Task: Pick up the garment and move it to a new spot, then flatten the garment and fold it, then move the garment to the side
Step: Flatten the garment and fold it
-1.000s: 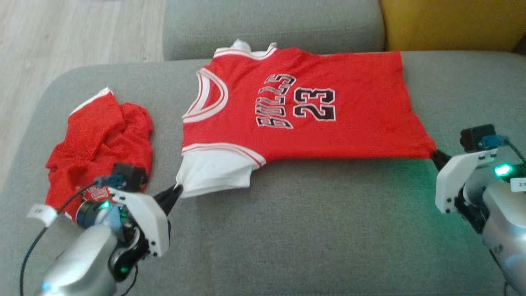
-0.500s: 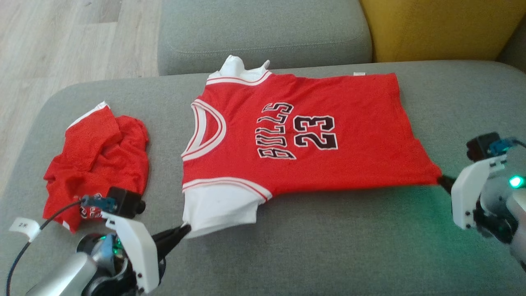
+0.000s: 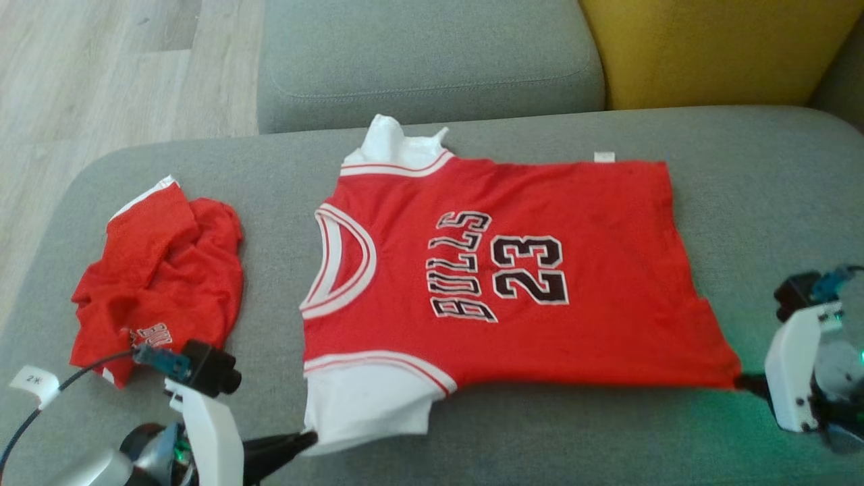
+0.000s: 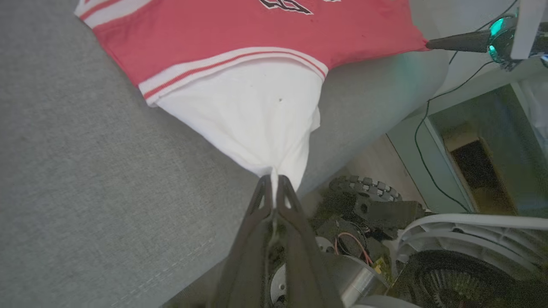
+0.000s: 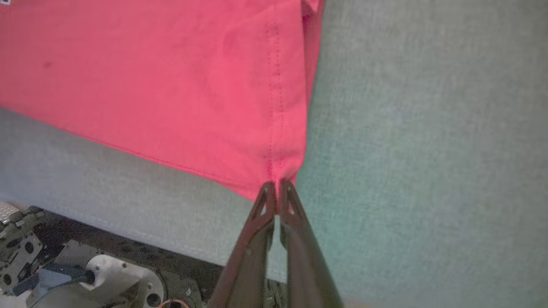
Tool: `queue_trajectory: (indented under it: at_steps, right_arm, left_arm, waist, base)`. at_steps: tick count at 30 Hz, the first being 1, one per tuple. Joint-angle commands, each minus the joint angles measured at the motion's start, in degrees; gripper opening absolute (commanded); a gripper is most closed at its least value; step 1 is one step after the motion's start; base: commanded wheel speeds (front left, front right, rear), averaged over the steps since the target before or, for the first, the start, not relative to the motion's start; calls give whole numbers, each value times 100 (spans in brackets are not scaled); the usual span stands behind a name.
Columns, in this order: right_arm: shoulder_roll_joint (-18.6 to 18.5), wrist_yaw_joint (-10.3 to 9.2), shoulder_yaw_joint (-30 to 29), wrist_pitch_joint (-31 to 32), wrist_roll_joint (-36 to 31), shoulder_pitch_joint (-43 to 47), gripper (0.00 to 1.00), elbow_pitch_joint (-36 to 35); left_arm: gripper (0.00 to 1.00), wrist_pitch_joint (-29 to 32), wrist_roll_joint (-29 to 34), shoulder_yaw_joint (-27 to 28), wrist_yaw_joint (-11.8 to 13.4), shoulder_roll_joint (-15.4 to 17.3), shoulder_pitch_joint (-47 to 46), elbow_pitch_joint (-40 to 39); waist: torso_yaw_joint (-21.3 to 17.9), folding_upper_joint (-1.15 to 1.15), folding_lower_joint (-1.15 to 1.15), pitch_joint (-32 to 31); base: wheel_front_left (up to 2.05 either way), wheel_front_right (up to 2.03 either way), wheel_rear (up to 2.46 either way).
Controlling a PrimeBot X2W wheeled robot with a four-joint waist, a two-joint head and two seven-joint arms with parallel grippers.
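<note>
The garment (image 3: 513, 277), a red jersey with white sleeves and black "BULLS 23" lettering, lies spread flat on the grey sofa seat, neck to the left. My left gripper (image 3: 307, 440) is shut on the tip of the near white sleeve (image 4: 257, 115), pinched between its fingers (image 4: 274, 179). My right gripper (image 3: 742, 383) is shut on the near hem corner (image 5: 274, 171), the red cloth drawn taut to its fingertips. In the left wrist view the right gripper's dark fingers (image 4: 454, 42) show at the jersey's far corner.
A second red garment (image 3: 162, 277) lies crumpled on the seat's left end. Grey back cushion (image 3: 425, 54) and a yellow cushion (image 3: 715, 47) stand behind. Wooden floor (image 3: 101, 67) lies beyond the left edge. The robot's base and wheel (image 4: 428, 239) sit below the seat's front edge.
Both grippers have drawn the jersey toward the seat's front edge, holding sleeve and hem corner. The head view has also shifted, showing more of the back cushions.
</note>
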Motion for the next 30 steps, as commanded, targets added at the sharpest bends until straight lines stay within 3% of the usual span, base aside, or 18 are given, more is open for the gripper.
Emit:
queue_trajectory:
  at_steps: [1, 7, 15, 30]
  right_arm:
    - [-366, 11, -27, 169, 134, 77, 0, -227]
    - [-451, 11, -182, 216, 202, 126, 0, -436]
    - [-243, 11, -461, 82, -126, -161, 0, -466]
    - [386, 11, -809, -331, -984, -1033, 0, 67]
  left_arm:
    - [0, 49, -102, 269, 29, 334, -214, -287]
    - [0, 15, -138, 386, 74, 439, -242, -492]
    - [0, -73, 56, 573, 85, 420, -725, -525]
    - [0, -378, 402, 751, 33, -277, -2304, 350]
  waist:
    - [3, 0, 0, -2]
    - [-4, 0, 0, 48]
    - [-42, 0, 0, 236]
    - [-154, 0, 0, 928]
  base:
    - [0, 0, 0]
    - [0, 0, 0]
    - [0, 0, 0]
    - [0, 0, 0]
